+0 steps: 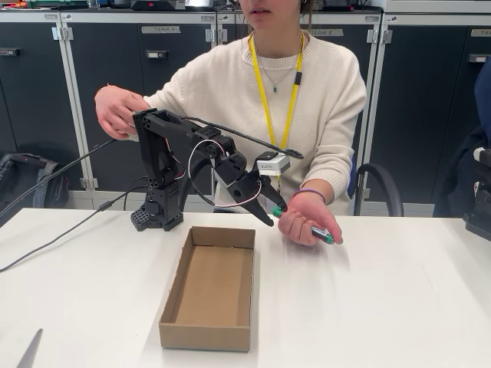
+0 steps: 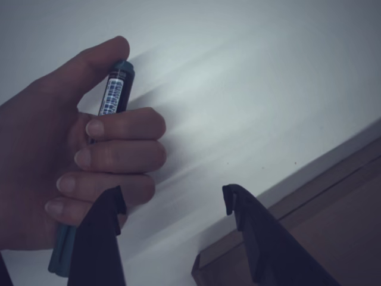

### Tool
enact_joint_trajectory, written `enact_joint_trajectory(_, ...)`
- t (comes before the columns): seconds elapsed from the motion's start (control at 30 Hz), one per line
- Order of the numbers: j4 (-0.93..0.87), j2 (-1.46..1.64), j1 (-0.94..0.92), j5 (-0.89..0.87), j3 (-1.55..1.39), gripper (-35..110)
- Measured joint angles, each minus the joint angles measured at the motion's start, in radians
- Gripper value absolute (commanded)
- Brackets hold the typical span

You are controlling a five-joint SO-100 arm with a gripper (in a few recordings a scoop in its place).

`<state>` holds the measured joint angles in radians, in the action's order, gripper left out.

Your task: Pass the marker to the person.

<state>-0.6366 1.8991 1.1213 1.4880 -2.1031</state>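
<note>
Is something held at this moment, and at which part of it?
The gripper is open and holds nothing. The person's hand holds the green marker, with the fingers closed around the middle of its barrel; both ends stick out.

Fixed view: front, table-level, facing person. Wrist view: close, over pincer; both show hand.

An open cardboard box is lying on the white table at lower centre; dark cabinets, possibly lockers, are lining the background.
</note>
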Motion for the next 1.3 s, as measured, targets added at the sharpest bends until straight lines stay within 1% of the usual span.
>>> enact_joint_trajectory(1.3,0.026,0.011,-0.014,0.002,-0.021,37)
